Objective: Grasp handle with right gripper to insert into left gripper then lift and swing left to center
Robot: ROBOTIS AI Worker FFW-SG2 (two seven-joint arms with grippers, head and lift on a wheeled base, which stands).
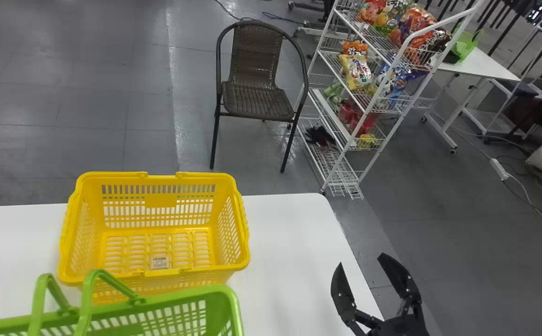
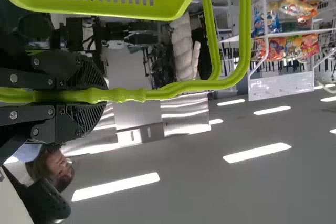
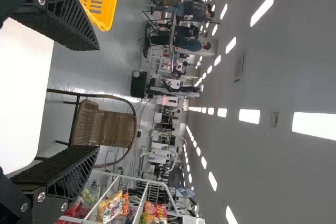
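Room on the right, baskets crowding the left.
The right pincer has open air between its spread fingers and a bare strip of surface separating it from the yellow basket, whose top is open but walled all round. The green basket blocks the near left; its raised handles cut across the yellow one's near rim. Beyond the surface's far edge stand a chair and a wire rack.

White table, smooth top, rounded far corner, yellow slatted basket standing upright on it
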